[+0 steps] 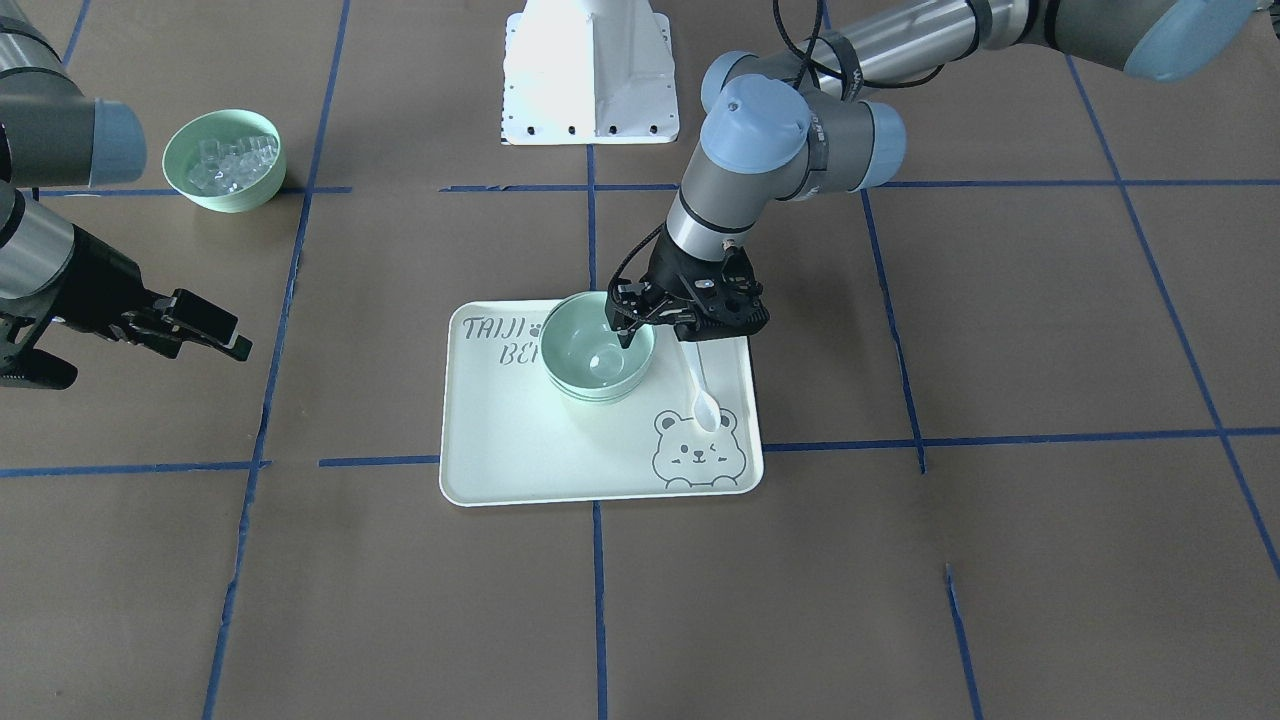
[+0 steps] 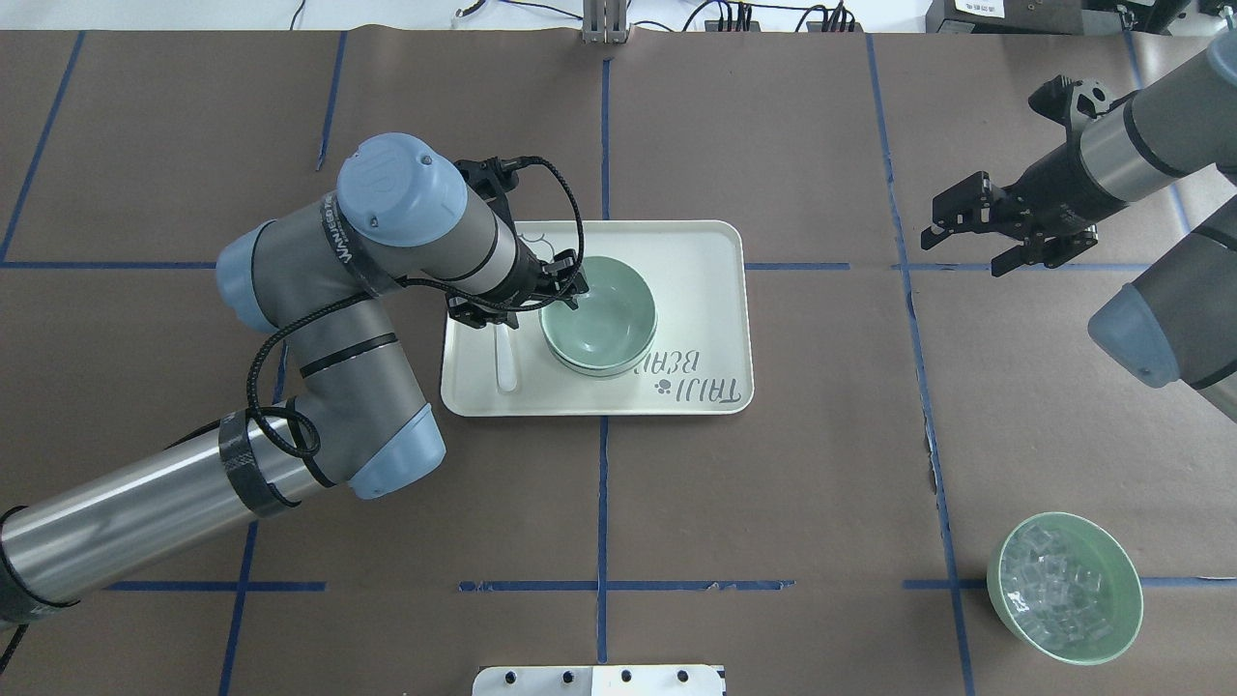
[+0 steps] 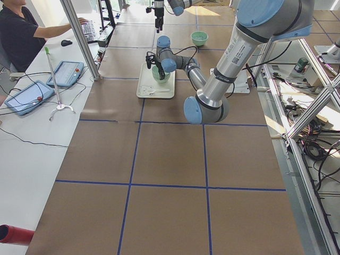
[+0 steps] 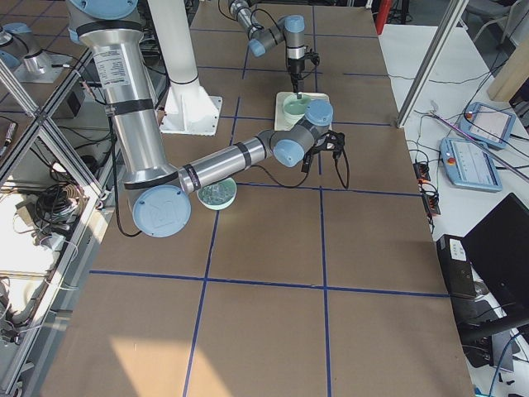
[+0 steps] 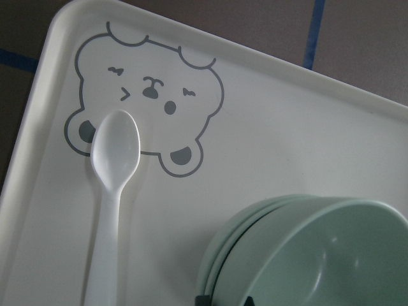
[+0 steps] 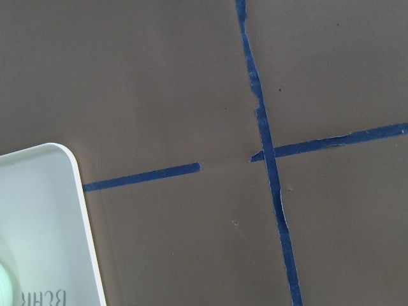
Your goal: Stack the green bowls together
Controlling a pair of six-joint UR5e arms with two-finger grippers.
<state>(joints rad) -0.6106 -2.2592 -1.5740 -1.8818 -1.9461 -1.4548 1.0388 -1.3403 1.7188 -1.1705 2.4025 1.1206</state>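
The pale mint green bowls (image 1: 597,352) sit nested in one stack on the cream tray (image 1: 530,450), toward its robot-side half. They also show in the overhead view (image 2: 599,314) and in the left wrist view (image 5: 306,255), where several rims lie one inside another. My left gripper (image 1: 628,325) is at the stack's rim, one finger inside the top bowl and one outside, opening around that rim. My right gripper (image 2: 966,242) is open and empty, hovering well off to the tray's side.
A white plastic spoon (image 1: 703,395) lies on the tray beside the stack, its head on the printed bear. A like green bowl with clear cubes (image 2: 1065,588) stands apart, near the robot's right. The robot base plate (image 1: 590,75) is behind the tray.
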